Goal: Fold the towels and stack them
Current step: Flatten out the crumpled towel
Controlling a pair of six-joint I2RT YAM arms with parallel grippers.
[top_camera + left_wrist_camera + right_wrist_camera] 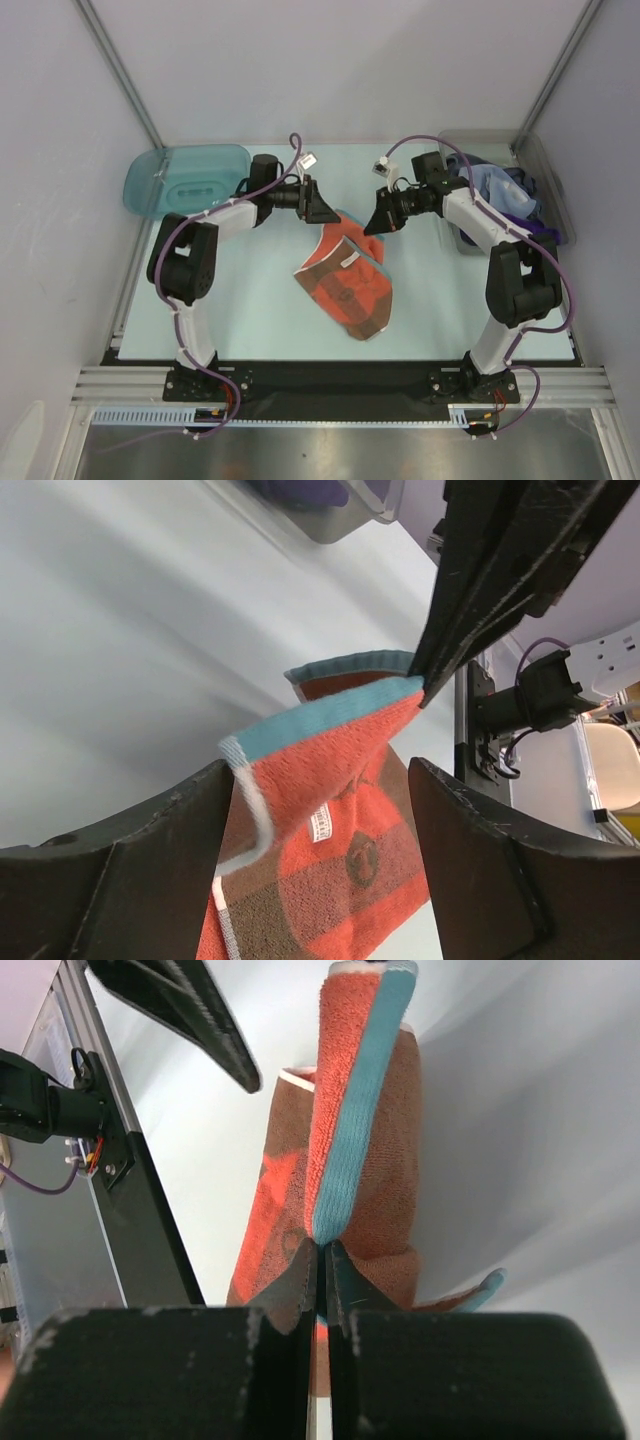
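Observation:
An orange-brown towel (345, 285) with red print and a teal edge lies partly folded at the table's middle. My right gripper (376, 222) is shut on its teal edge (365, 1110) and holds the far corner lifted; the pinch shows in the right wrist view (322, 1245). My left gripper (322, 208) is open just left of that corner. In the left wrist view (320, 770) the raised towel (330, 860) hangs between the wide-apart fingers, and the right gripper (428, 678) pinches the edge beyond. Pale blue-white (495, 185) and purple (535, 228) towels lie in the bin.
A teal plastic tray (185, 178) sits at the back left. A clear grey bin (550, 170) stands at the back right beside the right arm, and its corner shows in the left wrist view (345, 520). White walls enclose three sides.

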